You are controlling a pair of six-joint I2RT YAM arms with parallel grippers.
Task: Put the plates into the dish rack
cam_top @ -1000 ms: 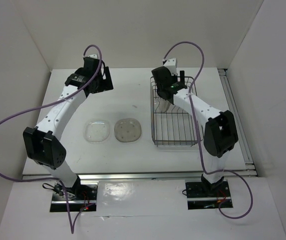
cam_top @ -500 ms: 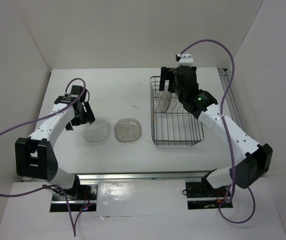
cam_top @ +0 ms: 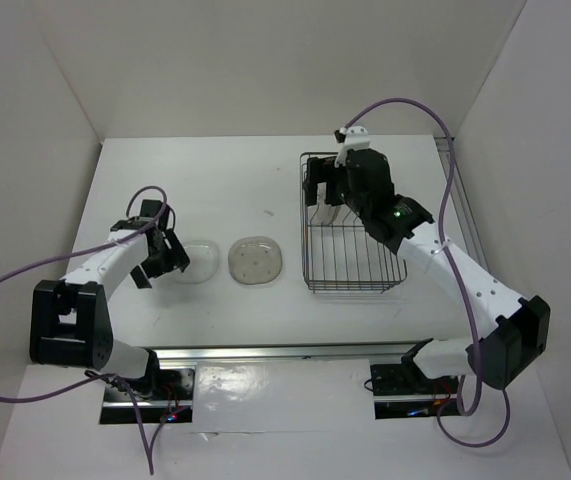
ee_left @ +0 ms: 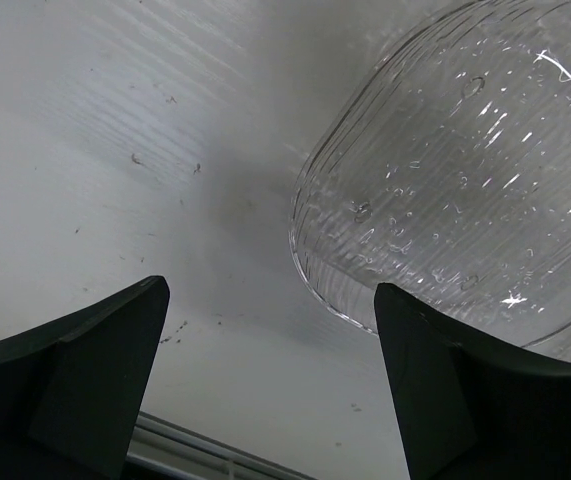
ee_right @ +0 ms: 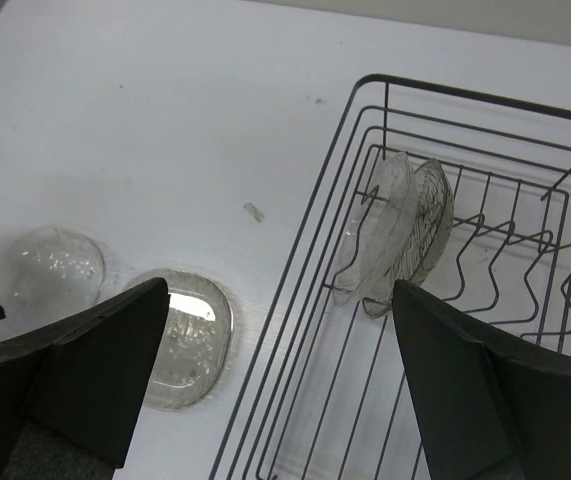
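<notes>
A clear plate (cam_top: 197, 262) and a smoky plate (cam_top: 256, 260) lie flat side by side on the white table. Two more plates (cam_top: 327, 206) stand upright in the slots at the far left of the dark wire dish rack (cam_top: 351, 272). My left gripper (cam_top: 163, 264) is open and empty, low at the clear plate's left edge. In the left wrist view the clear plate (ee_left: 465, 170) lies just ahead of the open gripper (ee_left: 270, 300). My right gripper (cam_top: 327, 190) is open and empty, above the rack's far end. The right wrist view shows the open gripper (ee_right: 280, 295), the racked plates (ee_right: 397, 228), the rack (ee_right: 465, 95), the smoky plate (ee_right: 187, 340) and the clear plate (ee_right: 57, 272).
White walls close in the table at the back and both sides. A metal rail (cam_top: 470, 230) runs along the right edge beside the rack. Purple cables loop from both arms.
My left gripper has come from the far back down to the clear plate's left edge. My right gripper has lifted out of the rack and now hangs over its far end.
</notes>
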